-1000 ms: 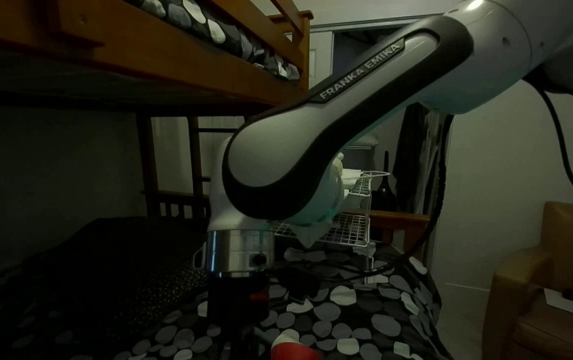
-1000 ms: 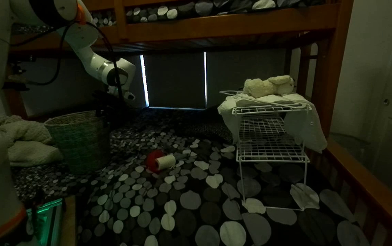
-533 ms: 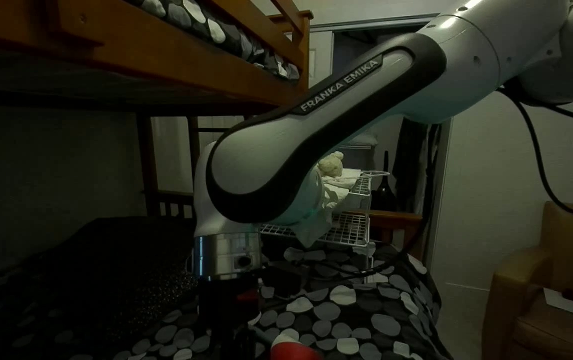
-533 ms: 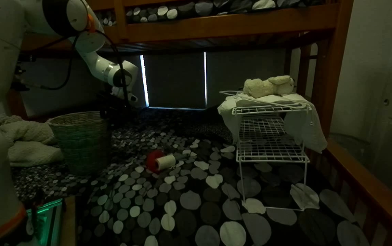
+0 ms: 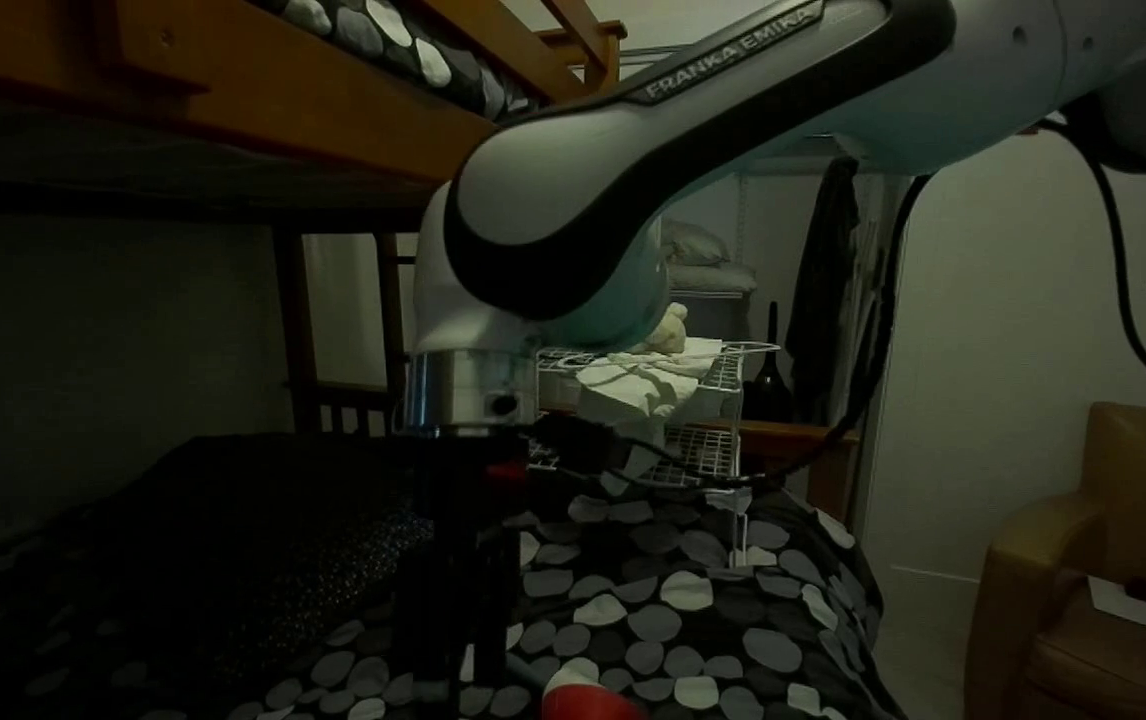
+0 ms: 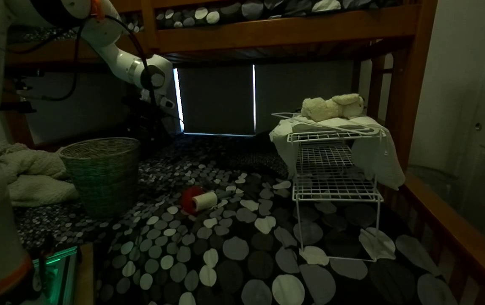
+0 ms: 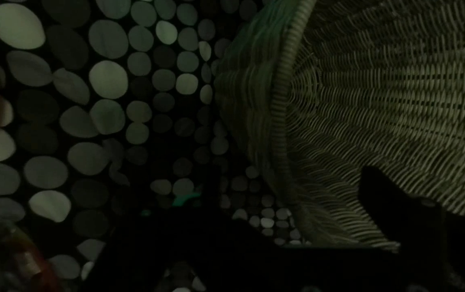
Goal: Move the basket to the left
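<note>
The basket [image 6: 103, 182], tall, round and woven in grey-brown wicker, stands upright on the dotted bedding at the left of an exterior view. Its braided rim [image 7: 280, 109] and hollow inside fill the right of the wrist view. My gripper [image 7: 291, 174] is open, fingers wide apart. One finger lies outside the rim in that picture, the other over the basket's inside, and no contact shows. One exterior view shows the dark gripper [image 6: 147, 137] pointing down, above and behind the basket's right side; its fingertips are hard to make out there.
A white wire rack [image 6: 335, 195] carries white cloth and a cream plush toy [image 6: 331, 108]. Between rack and basket lies a red and white object [image 6: 198, 200]. A cream blanket [image 6: 39, 188] sits beside the basket. The upper bunk's wooden rail [image 6: 289, 36] hangs overhead.
My arm has risen, lifting the gripper away from the basket's rim, and the jaws have opened. The basket first shifted slightly right in an exterior view, then stayed put.
</note>
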Controlling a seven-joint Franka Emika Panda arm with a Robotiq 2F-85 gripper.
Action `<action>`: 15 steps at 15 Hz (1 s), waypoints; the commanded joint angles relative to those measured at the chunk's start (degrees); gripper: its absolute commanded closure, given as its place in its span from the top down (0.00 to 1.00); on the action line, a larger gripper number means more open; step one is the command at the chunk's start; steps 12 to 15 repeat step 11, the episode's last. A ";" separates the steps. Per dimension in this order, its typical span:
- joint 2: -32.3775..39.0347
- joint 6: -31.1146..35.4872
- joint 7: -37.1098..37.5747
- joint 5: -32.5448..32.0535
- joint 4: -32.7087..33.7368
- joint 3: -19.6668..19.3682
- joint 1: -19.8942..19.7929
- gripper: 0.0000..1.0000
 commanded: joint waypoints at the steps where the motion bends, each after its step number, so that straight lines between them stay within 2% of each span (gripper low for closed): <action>1: -10.48 2.08 4.01 -1.19 -8.34 -2.94 -2.86 1.00; 5: -18.04 5.33 4.88 -1.92 -16.85 -7.75 -7.54 1.00; 9: -20.31 12.56 6.72 -4.26 -24.19 -12.61 -12.24 1.00; 10: -17.69 8.91 4.32 -2.67 -19.02 -11.41 -10.93 1.00; 15: -17.81 9.55 3.76 -2.73 -20.04 -12.13 -11.70 1.00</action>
